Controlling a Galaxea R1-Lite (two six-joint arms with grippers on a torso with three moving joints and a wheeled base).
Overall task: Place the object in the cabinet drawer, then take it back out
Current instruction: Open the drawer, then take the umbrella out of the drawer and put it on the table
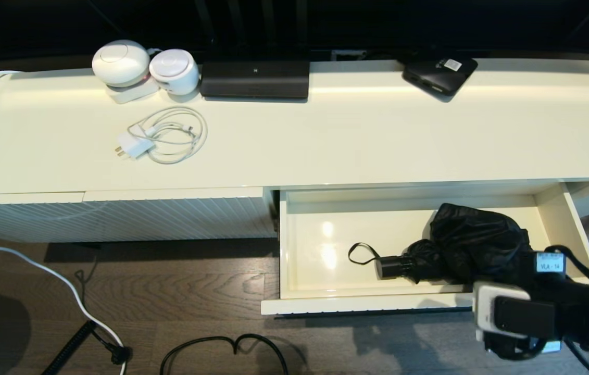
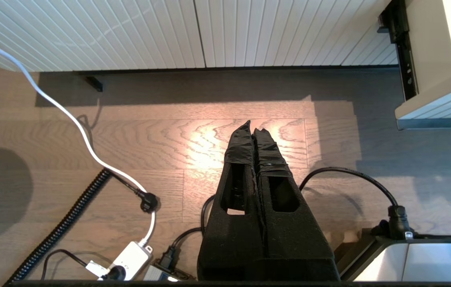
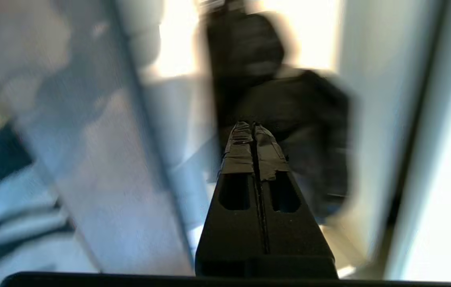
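The cabinet drawer [image 1: 315, 245] is pulled out, and its glossy cream inside shows. In its right half lies the black folding umbrella [image 1: 471, 242], with its short handle [image 1: 393, 266] and wrist loop [image 1: 361, 253] pointing left. My right arm [image 1: 515, 312] reaches over the drawer's front right corner. In the right wrist view my right gripper [image 3: 253, 126] is shut and holds nothing, with its tips just short of the umbrella [image 3: 309, 115]. My left gripper [image 2: 252, 126] hangs shut over the wooden floor, left of the drawer's corner [image 2: 436, 111].
On the cabinet top stand two white round devices [image 1: 120, 62], a long black box [image 1: 255, 78], a flat black box with a white sticker [image 1: 440, 73] and a white charger with a coiled cable [image 1: 164, 136]. A ribbed panel [image 1: 117, 219] lies left of the drawer. Cables [image 1: 221, 344] cross the floor.
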